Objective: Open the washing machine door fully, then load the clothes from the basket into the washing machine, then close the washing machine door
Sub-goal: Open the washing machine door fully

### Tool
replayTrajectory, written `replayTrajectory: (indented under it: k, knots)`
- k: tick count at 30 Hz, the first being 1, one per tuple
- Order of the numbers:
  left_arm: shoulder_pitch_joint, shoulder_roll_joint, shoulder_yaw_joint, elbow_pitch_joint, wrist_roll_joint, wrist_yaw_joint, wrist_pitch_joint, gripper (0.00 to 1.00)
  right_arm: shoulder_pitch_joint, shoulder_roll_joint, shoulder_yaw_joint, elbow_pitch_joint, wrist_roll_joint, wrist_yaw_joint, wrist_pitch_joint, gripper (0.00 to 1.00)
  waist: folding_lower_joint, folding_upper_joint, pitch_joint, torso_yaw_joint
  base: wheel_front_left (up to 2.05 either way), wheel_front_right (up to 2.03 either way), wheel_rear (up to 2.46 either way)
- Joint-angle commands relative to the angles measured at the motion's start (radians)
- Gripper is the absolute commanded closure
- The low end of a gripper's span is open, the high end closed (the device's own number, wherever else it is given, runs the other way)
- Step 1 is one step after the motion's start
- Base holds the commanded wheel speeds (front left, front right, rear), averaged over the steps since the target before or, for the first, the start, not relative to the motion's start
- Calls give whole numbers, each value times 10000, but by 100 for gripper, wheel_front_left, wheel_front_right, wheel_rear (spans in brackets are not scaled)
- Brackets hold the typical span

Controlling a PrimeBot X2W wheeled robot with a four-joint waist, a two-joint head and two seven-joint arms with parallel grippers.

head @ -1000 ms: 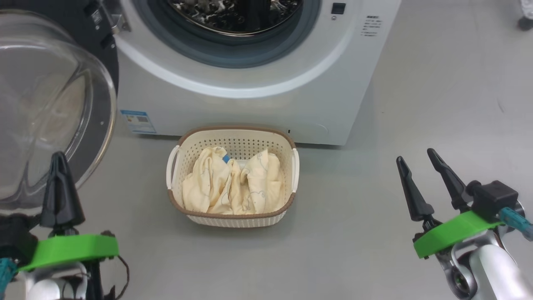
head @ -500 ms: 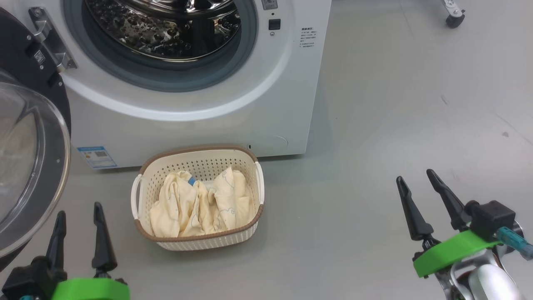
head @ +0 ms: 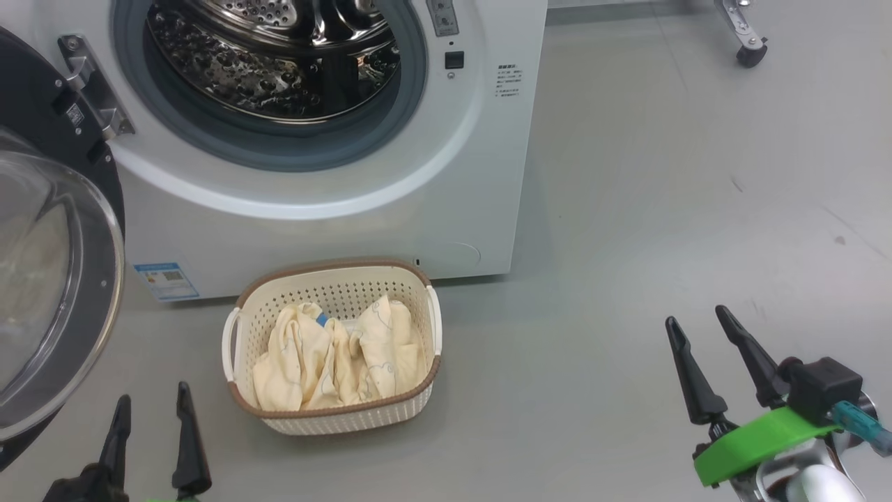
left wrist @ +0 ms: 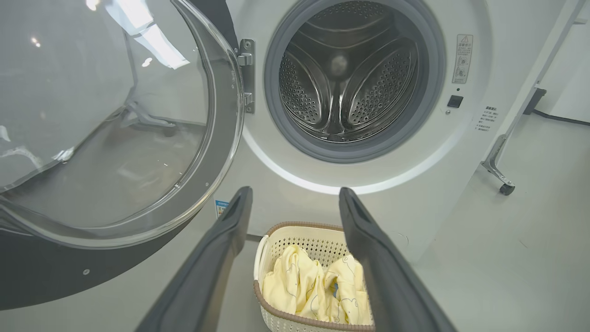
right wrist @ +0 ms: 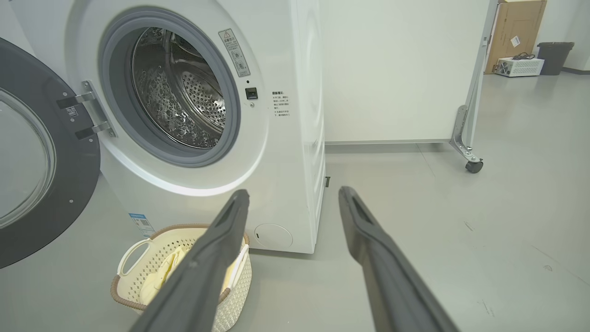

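The white washing machine (head: 481, 174) stands at the upper left, its steel drum (head: 279, 63) exposed. The washing machine door (head: 42, 293), a black ring around clear glass, is swung out wide to the left on its hinge. The cream basket (head: 240, 324) sits on the floor before the machine, holding the pale yellow clothes (head: 334, 355) with a bit of blue among them. My left gripper (head: 154, 394) is open at the lower left, left of the basket and apart from the door. My right gripper (head: 695, 316) is open and empty, far right of the basket. In the left wrist view the left gripper (left wrist: 296, 191) frames the basket (left wrist: 299, 227).
Grey floor spreads wide to the right of the machine. A white panel on a metal leg with a caster (right wrist: 474, 166) stands behind the machine's right side. A cardboard box (right wrist: 516, 32) and a dark bin (right wrist: 555, 57) are far back right.
The left gripper went from shut, close to the door's lower rim, to open and drawn back from it. The head camera moved, so the scene sits further left and lower.
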Motion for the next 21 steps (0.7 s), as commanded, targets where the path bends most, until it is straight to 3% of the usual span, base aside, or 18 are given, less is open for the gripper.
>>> replayTrajectory:
  k: [1, 21]
  knots:
    - [-157, 185, 266, -226, 145, 122, -144, 0, -73, -60, 106, -348, -132, -27, -95, 0, 1, -1, -98, 23, 0, 0, 0]
    - [-161, 219, 32, -32, 51, 339, -281, 0, -1, 8, 33, -384, -183, -27, -95, 0, 1, -1, -104, 278, 0, 0, 0]
